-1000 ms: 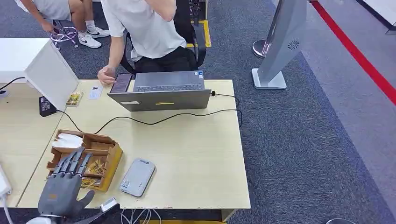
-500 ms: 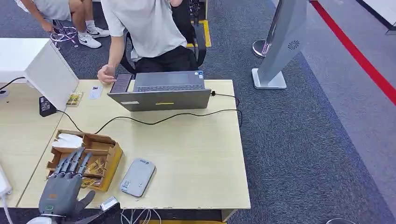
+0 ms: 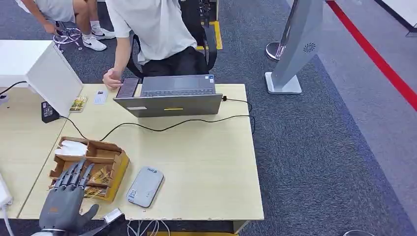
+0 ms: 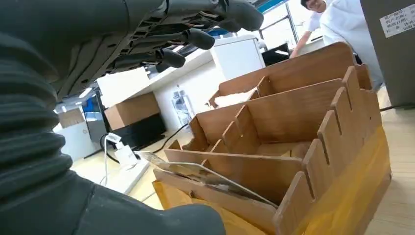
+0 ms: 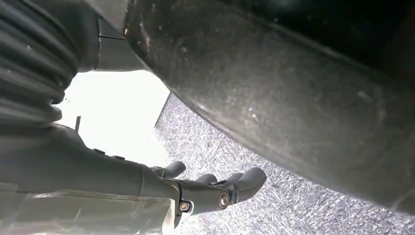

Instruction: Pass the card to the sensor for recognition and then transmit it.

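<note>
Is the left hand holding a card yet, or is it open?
Open. The left hand hovers at the near end of the cardboard organizer, fingers spread and nothing between them; a card lies in the nearest slot.

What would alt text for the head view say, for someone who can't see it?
A grey robot hand, fingers spread and holding nothing, hovers at a cardboard tray of cards on a pale desk. A grey reader lies beside the tray; across the desk a person sits at a laptop.
</note>
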Controlling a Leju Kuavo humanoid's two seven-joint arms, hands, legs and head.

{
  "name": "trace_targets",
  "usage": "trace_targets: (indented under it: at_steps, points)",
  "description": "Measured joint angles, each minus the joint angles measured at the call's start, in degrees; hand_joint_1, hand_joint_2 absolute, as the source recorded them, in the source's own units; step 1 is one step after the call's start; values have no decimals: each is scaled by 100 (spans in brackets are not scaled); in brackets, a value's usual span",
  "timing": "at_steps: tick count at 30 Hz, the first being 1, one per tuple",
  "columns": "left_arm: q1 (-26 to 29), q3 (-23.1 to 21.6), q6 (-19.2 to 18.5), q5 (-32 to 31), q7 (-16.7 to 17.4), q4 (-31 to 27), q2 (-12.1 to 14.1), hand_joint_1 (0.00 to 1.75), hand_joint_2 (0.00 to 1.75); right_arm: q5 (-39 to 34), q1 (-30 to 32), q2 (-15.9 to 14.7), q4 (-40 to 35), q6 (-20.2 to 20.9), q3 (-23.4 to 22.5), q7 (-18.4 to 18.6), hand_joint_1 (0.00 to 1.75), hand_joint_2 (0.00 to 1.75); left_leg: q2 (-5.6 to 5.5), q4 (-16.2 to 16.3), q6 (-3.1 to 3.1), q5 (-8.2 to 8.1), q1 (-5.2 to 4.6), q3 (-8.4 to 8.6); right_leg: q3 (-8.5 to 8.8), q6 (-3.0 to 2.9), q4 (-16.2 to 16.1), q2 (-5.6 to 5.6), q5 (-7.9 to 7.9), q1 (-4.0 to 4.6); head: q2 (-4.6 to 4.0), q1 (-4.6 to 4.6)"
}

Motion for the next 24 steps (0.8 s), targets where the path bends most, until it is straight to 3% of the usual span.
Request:
trace_targets:
  at_steps: [24]
  points:
    - [93,236,77,-55,199,33,-103,0,175,-68,0,0,0,-11,48,4,0,175,0,0,0,0,0,0,0,0,0,0,0,0,0,-2]
